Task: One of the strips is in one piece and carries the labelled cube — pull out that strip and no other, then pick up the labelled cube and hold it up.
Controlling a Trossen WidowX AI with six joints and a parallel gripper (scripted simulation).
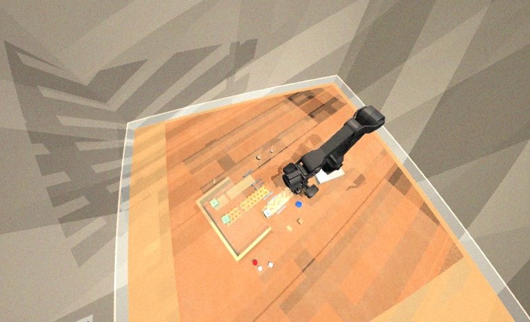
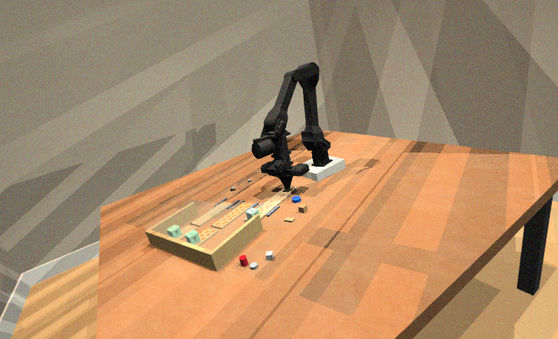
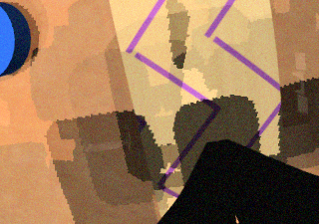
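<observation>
Grey-brown walls [image 1: 80,23] [image 2: 147,63], crossed by angular shadows, stand behind the wooden table [image 1: 339,247] [image 2: 357,260]. I have the gripper [image 1: 296,190] [image 2: 287,187] [image 3: 217,151] clenched with nothing in its grasp, tips down at the arm-side end of the purple zigzag strip [image 1: 279,202] [image 2: 269,205] [image 3: 239,65]. That strip looks whole, and the labelled cube [image 1: 267,212] [image 2: 253,209] sits on its far end, by the open side of the tray [image 1: 220,236] [image 2: 181,251]; I can't read its mark surely. Inside the tray, two mint cubes [image 1: 225,218] [image 2: 192,237] each show a dark "T" on a side, at the ends of the orange-dotted strip [image 1: 253,198] [image 2: 232,215] and the plain strip [image 1: 241,187] [image 2: 212,214], both broken by a gap. A blue disc [image 1: 298,204] [image 2: 296,199] [image 3: 6,40] lies near the zigzag strip.
</observation>
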